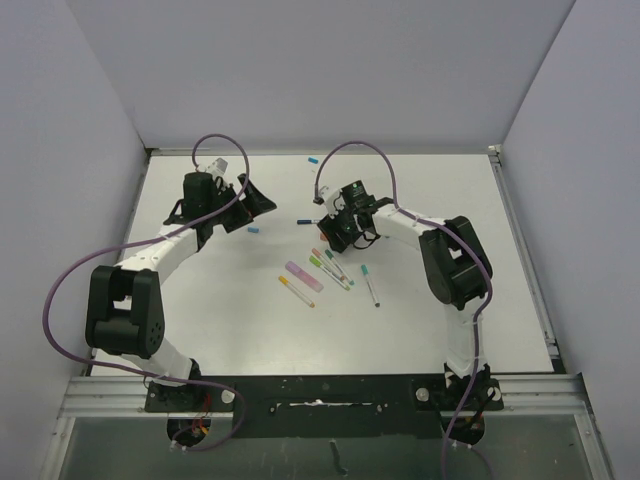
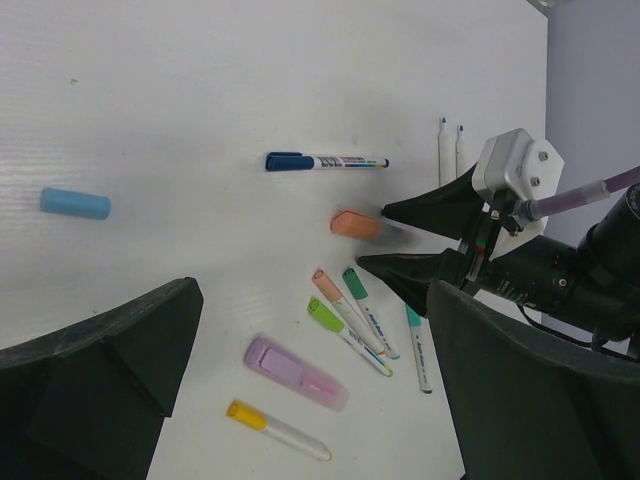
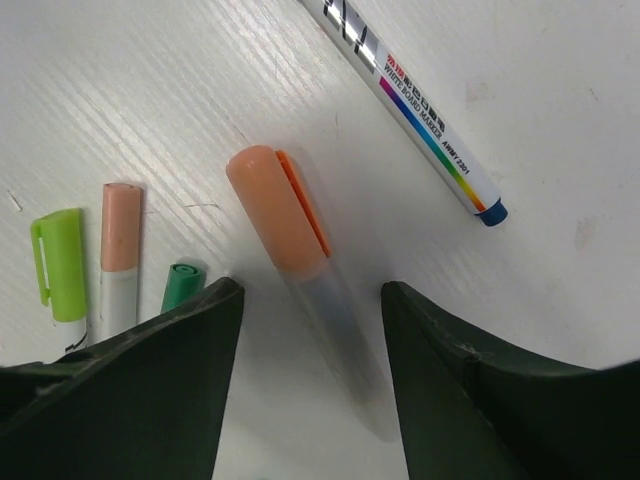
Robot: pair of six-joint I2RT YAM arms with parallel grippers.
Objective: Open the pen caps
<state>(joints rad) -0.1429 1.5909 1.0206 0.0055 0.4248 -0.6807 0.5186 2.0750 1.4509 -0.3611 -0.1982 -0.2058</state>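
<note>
My right gripper point(image 3: 310, 290) is open and low over the table, one jaw on each side of the salmon-orange highlighter point(image 3: 285, 225), with a gap on both sides. Its orange cap point(image 2: 356, 224) points away from the jaws. A blue-capped whiteboard marker point(image 3: 410, 100) lies just beyond. My left gripper point(image 1: 255, 210) hangs wide open with nothing between its fingers, above the pens. Below it lie a lilac-pink highlighter point(image 2: 295, 372), a yellow-capped pen point(image 2: 275, 428), and lime point(image 2: 325, 315), peach point(image 2: 328, 285), green point(image 2: 356, 283) and teal point(image 2: 418, 355) pens. A loose blue cap point(image 2: 75, 203) lies apart.
A second small blue cap point(image 1: 311, 158) lies near the table's far edge. Two thin white barrels point(image 2: 450, 150) lie beyond the right gripper. Grey walls close in the white table point(image 1: 200, 320) on three sides, and a metal rail runs along its near edge.
</note>
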